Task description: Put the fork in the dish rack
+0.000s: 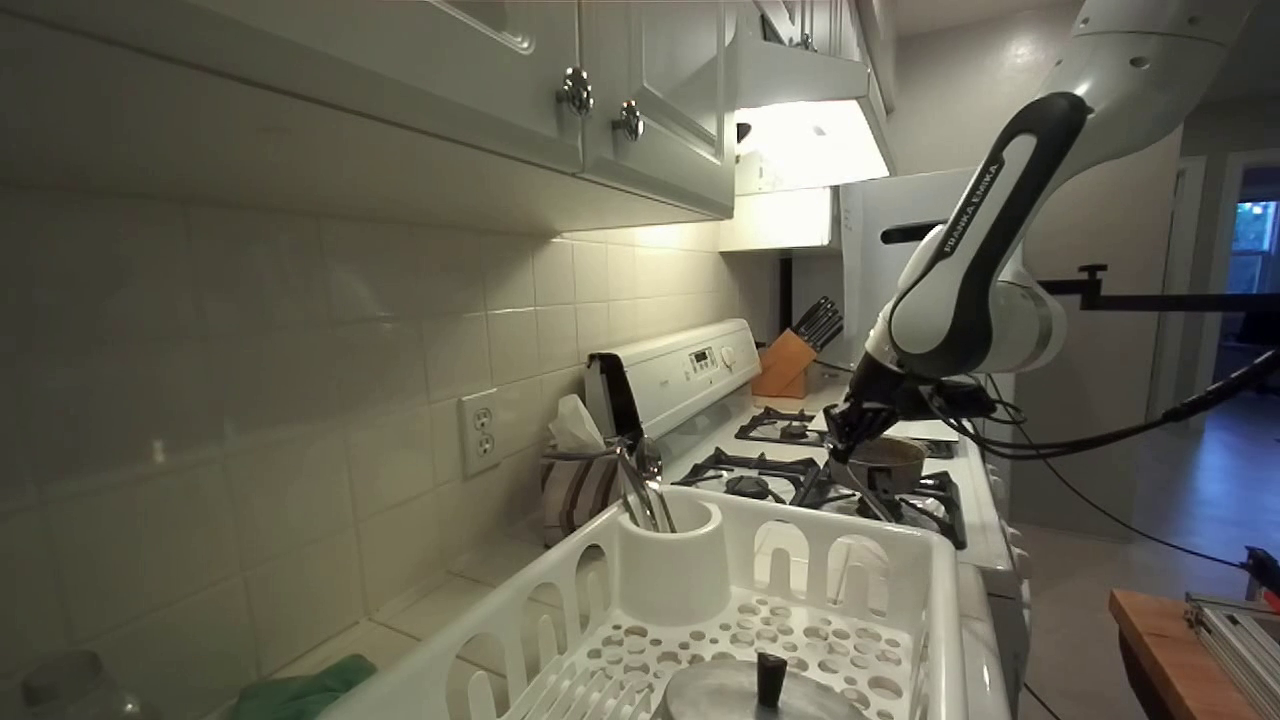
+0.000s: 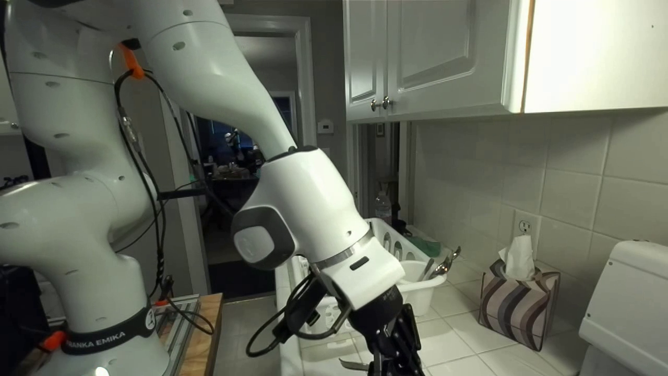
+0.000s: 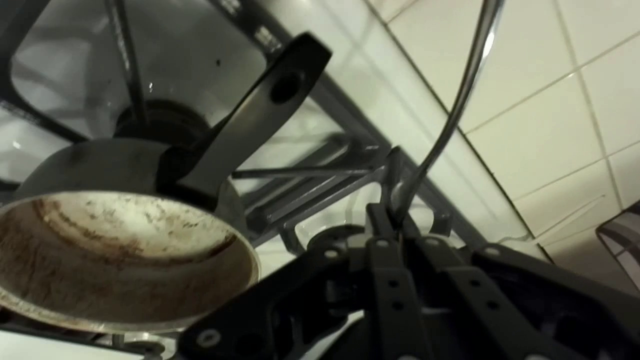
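Pinching the fork, fingers hang above the stove near the pot; dish rack sits apart on bench, cutlery in its cup.

The range hood glares white underneath; the wrist view is dim, soft.

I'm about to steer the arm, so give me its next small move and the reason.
I'd probably raise the gripper slightly before heading for the dish rack. It is shut on what is likely the fork, though no tines show clearly, outside the rack by the stove. The rack has raised sides, and its cup has cutlery sticking up, so a low path could snag.
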You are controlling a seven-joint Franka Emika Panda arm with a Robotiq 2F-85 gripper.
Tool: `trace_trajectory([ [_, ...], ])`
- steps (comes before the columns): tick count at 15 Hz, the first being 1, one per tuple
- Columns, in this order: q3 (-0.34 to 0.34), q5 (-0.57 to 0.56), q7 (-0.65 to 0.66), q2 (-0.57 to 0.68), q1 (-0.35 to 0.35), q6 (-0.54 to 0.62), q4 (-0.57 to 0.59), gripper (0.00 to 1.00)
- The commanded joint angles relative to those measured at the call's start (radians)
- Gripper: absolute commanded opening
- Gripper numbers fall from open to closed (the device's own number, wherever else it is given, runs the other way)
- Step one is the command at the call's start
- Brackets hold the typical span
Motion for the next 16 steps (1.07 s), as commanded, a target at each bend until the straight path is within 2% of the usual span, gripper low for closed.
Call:
trace_trajectory([
  [1,-0.107,0.041,-0.09,-0.01,0.126,0.092,0.008,0.01],
  [3,-0.12,0.104,-0.134,-0.012,0.192,0.13,0.025,0.01],
  [11,-0.089,0.385,-0.32,-0.026,0.467,0.264,0.122,0.01],
  [16,-0.057,0.498,-0.402,-0.032,0.576,0.341,0.181,0.01],
])
